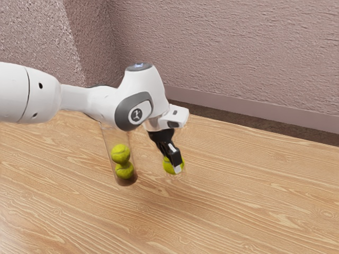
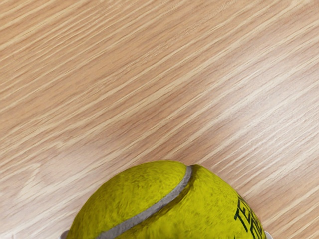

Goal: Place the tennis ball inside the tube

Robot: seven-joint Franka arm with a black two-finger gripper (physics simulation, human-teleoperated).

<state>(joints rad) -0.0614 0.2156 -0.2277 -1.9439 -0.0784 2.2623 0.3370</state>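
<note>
My black two-finger gripper (image 1: 174, 165) clasps a yellow-green felt tennis ball (image 1: 167, 166). Nearby, a clear cylindrical tube (image 1: 117, 137) holds two matching balls (image 1: 121, 154).

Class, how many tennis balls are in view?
3: lower tennis ball and upper tennis ball in the clear tube, third tennis ball in the end effector. The arm may hide others.

Honestly can't pin down what kind of room this is, just a rough plastered wall (image 1: 228, 53) with a plain baseboard (image 1: 254, 117) behind a wood-grain worktop (image 1: 254, 185).
</note>
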